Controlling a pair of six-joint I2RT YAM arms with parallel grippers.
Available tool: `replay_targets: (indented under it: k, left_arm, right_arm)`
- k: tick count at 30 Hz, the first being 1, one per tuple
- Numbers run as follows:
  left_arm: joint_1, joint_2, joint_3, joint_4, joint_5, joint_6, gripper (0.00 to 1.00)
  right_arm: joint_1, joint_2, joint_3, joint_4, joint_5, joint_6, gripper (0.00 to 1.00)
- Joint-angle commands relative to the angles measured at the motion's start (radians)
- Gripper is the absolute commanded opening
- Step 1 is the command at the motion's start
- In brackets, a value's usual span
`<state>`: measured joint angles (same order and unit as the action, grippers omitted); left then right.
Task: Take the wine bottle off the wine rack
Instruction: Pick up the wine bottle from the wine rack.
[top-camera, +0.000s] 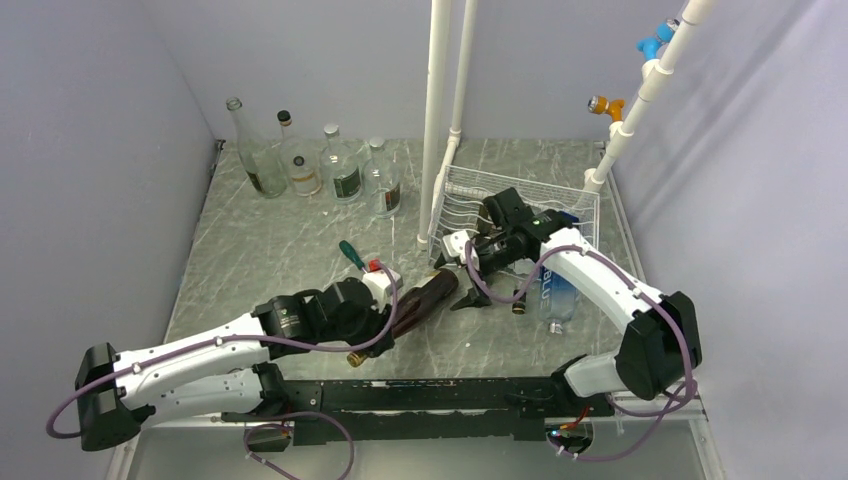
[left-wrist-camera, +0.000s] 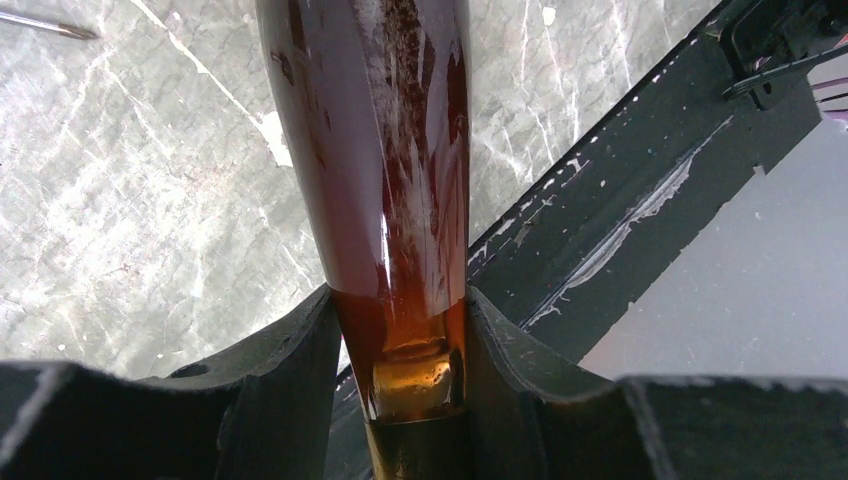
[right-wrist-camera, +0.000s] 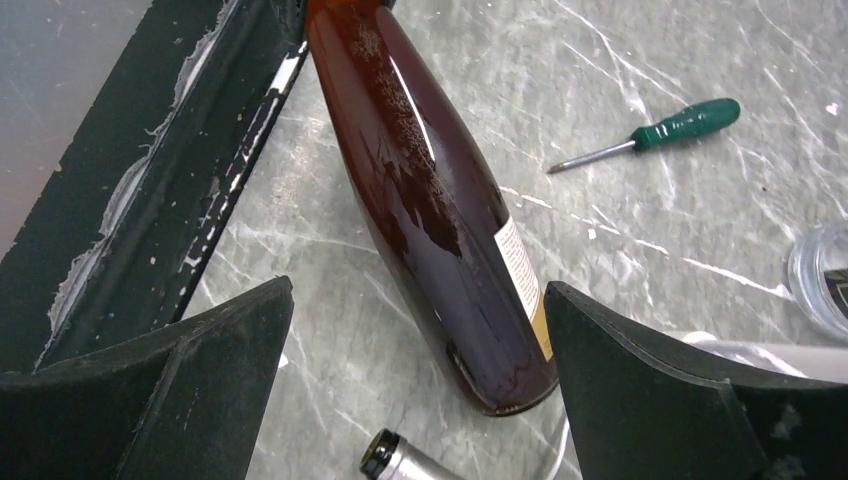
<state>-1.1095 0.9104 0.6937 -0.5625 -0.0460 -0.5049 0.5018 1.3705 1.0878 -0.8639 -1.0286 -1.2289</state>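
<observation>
While the left hand (left-wrist-camera: 400, 300) pinches the wine bottle (left-wrist-camera: 385, 150) by its neck, the right hand (right-wrist-camera: 418, 290) gapes wide; wine rack (top-camera: 470, 190) just behind.

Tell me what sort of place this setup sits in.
Most likely a robot test booth in a lab: plain grey walls box in a marble-look table, a white pipe frame stands on it, and clear bottles and a wire rack sit like props.
</observation>
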Motion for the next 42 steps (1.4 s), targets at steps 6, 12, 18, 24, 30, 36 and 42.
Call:
replay_targets:
  k: [6, 12, 18, 24, 30, 36, 42]
  left_arm:
    - [0.087, -0.008, 0.160, 0.183, 0.104, -0.056, 0.00]
    - [0.141, 0.032, 0.209, 0.147, 0.185, -0.109, 0.00]
    - [0.186, 0.066, 0.230, 0.150, 0.251, -0.161, 0.00]
    - [0.226, 0.074, 0.229, 0.159, 0.288, -0.211, 0.00]
    - [0.249, 0.062, 0.221, 0.170, 0.310, -0.251, 0.00]
    - [0.268, 0.043, 0.194, 0.206, 0.331, -0.284, 0.00]
    - [0.277, 0.040, 0.184, 0.225, 0.343, -0.301, 0.00]
  right_arm:
    - [0.080, 0.000, -0.035, 0.192, -0.006, 0.027, 1.00]
    - [0.157, -0.026, -0.070, 0.281, 0.070, 0.059, 1.00]
    - [0.247, -0.037, -0.090, 0.366, 0.151, 0.116, 1.00]
    - [0.357, -0.025, -0.116, 0.444, 0.267, 0.142, 1.00]
    - [0.444, 0.001, -0.139, 0.539, 0.381, 0.199, 1.00]
    - [0.450, 0.008, -0.182, 0.670, 0.433, 0.269, 0.98]
    - [0.470, 0.033, -0.211, 0.741, 0.467, 0.294, 0.93]
